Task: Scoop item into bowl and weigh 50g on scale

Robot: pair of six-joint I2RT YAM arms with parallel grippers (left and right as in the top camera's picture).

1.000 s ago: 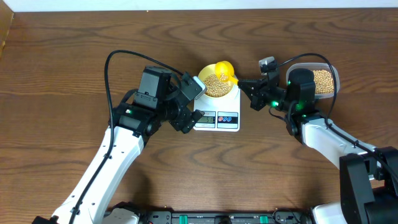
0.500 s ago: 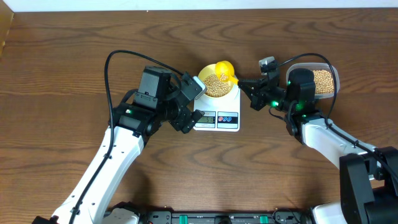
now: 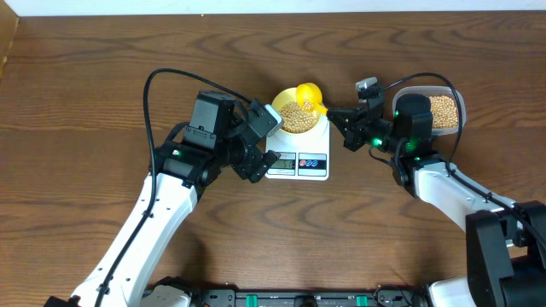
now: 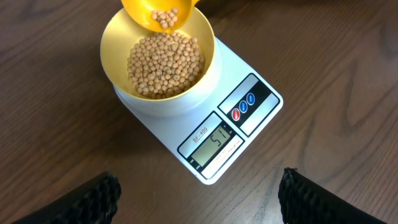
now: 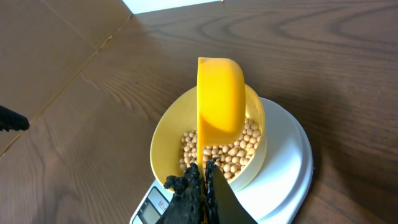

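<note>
Overhead view, clock directions. The bowl [image 4: 118, 38], holding the beans [image 4: 165, 65], sits on the 12 o'clock end of the scale [image 4: 231, 67]; the display [image 4: 211, 144], at 6 o'clock, appears to read 51. The right gripper [image 5: 202, 173], jaws pressed together on the handle of the yellow scoop [image 5: 219, 106], lies at 3 o'clock of the bowl. The scoop's long axis runs 4 to 10 and its cup is tipped over the bowl. The left gripper [image 4: 199, 202], jaws spread and empty, hovers at 8 o'clock of the scale. The right arm is judged better placed for any correction. The tub [image 3: 461, 104] lies further out at 3 o'clock.
</note>
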